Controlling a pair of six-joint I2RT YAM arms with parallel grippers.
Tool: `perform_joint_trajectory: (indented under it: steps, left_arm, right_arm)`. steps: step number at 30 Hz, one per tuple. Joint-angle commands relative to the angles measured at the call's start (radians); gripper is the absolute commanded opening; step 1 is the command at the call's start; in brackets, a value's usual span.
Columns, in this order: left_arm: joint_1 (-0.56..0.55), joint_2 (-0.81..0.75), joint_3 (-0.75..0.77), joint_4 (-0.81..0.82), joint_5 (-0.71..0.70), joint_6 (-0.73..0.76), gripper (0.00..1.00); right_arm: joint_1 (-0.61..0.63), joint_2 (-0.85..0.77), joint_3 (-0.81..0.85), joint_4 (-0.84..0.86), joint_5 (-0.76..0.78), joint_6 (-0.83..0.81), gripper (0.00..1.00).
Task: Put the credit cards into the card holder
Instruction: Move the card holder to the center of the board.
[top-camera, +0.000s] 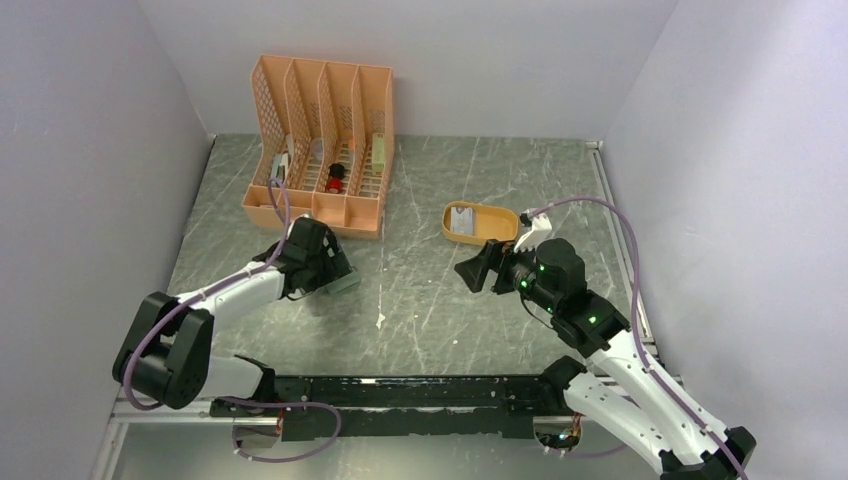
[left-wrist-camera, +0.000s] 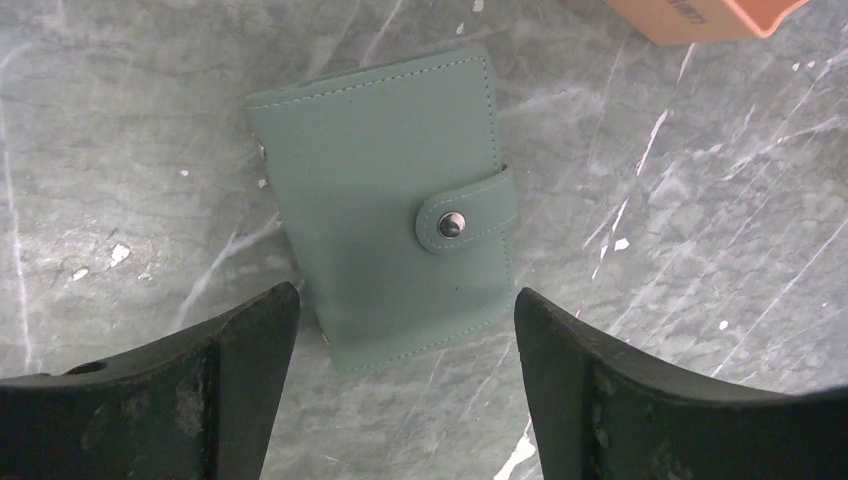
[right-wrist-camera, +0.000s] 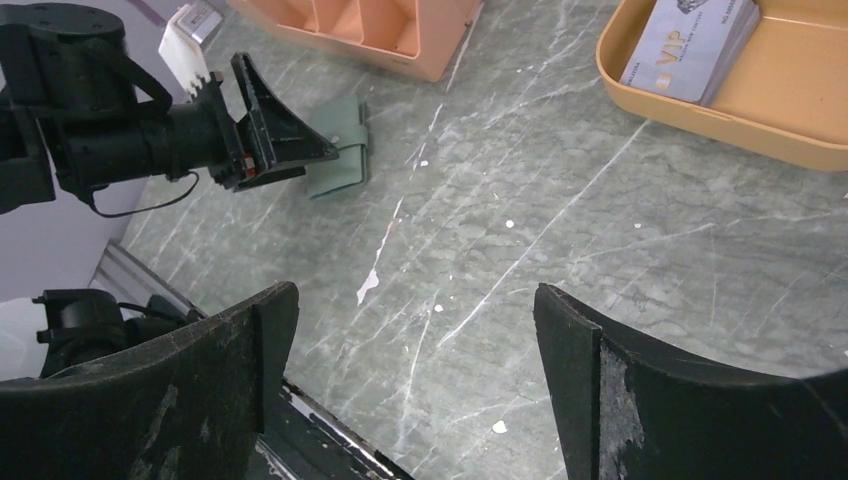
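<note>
Credit cards lie stacked in the yellow tray at far right, while the card holder lies snapped shut on the desk at left under the spread left gripper, which probably must lower and grasp it; the right gripper is spread and empty.

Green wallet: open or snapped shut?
Shut. The card holder lies folded flat, its snap tab fastened across the opening edge.

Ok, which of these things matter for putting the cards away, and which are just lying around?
For the job:
credit cards, stacked in the yellow tray
green card holder, snapped shut

Just lying about:
the yellow tray itself
peach desk organizer
</note>
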Motion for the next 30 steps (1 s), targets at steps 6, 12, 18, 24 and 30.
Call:
perform_joint_trajectory:
  steps: [6, 12, 18, 24, 30]
  left_arm:
    - [0.01, 0.064, -0.058, 0.122, 0.066, 0.03, 0.72]
    - [-0.023, 0.056, -0.098, 0.147, 0.08, 0.05, 0.61]
    - [-0.152, 0.066, -0.13, 0.149, 0.044, 0.039, 0.49]
    - [-0.229, 0.029, -0.199, 0.155, 0.029, -0.004, 0.39]
    - [-0.199, -0.194, -0.163, -0.001, -0.062, -0.01, 0.58]
  right_arm:
    - [0.003, -0.026, 0.043, -0.037, -0.017, 0.018, 0.91]
    - [0.003, -0.034, 0.046, -0.056, -0.009, 0.012, 0.91]
    - [0.003, -0.039, 0.037, -0.07, -0.004, 0.009, 0.9]
    - [0.003, -0.056, 0.035, -0.098, 0.012, 0.004, 0.9]
    - [0.003, -0.063, 0.035, -0.107, 0.017, 0.005, 0.9]
